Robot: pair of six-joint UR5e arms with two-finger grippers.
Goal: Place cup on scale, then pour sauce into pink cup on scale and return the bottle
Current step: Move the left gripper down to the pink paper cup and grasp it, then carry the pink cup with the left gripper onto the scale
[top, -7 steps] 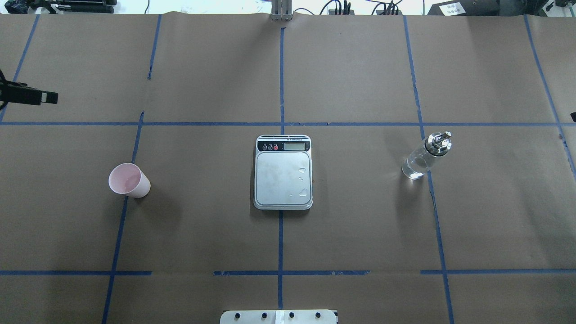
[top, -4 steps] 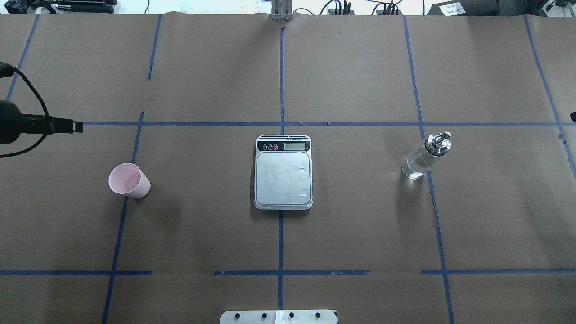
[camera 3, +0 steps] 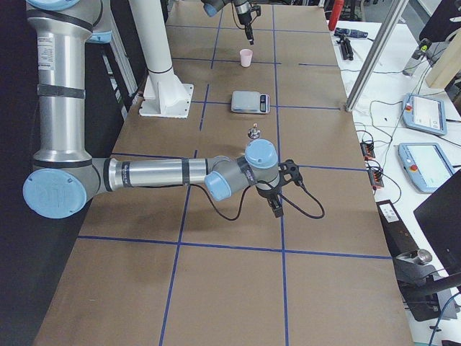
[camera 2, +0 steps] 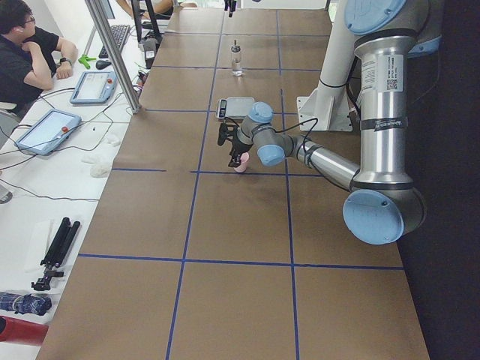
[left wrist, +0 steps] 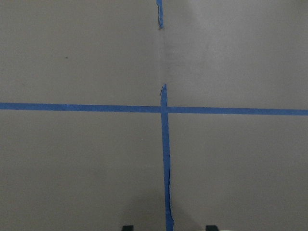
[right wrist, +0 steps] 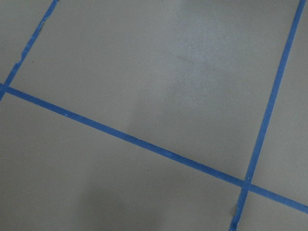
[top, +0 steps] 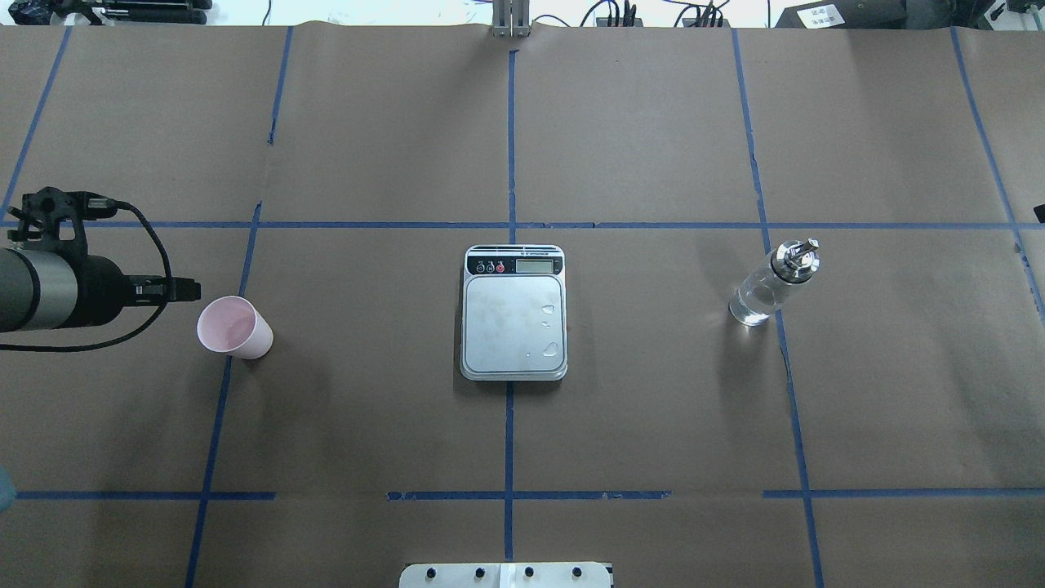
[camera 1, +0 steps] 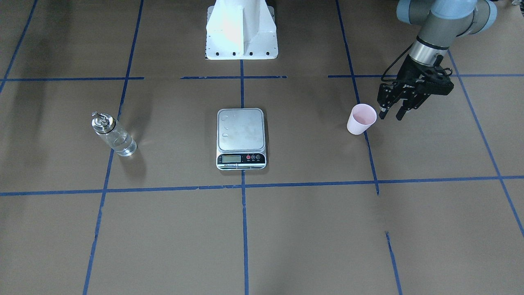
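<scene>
The pale pink cup (top: 234,327) (camera 1: 361,119) stands upright on the brown paper, well to the left of the scale (top: 514,327) (camera 1: 240,131), whose steel platform holds only a few drops. My left gripper (camera 1: 390,117) (top: 192,288) is open and hangs just outboard of the cup, not touching it. Its fingertips (left wrist: 126,227) show at the bottom edge of the left wrist view, wide apart. The glass bottle (top: 767,286) (camera 1: 114,137) with clear sauce (top: 749,309) stands upright right of the scale. My right gripper (camera 3: 277,209) shows only in the exterior left and right views; I cannot tell its state.
Blue tape lines grid the table. The white robot base (camera 1: 241,28) sits on the near side of the scale. A side table with tablets (camera 2: 46,129) and a seated person (camera 2: 26,52) lies beyond the table's far edge. A metal post (camera 2: 116,56) stands there.
My left arm has swung in from the left edge, towards the robot and to the right, ending beside the cup. Cup, scale and bottle have not moved.
</scene>
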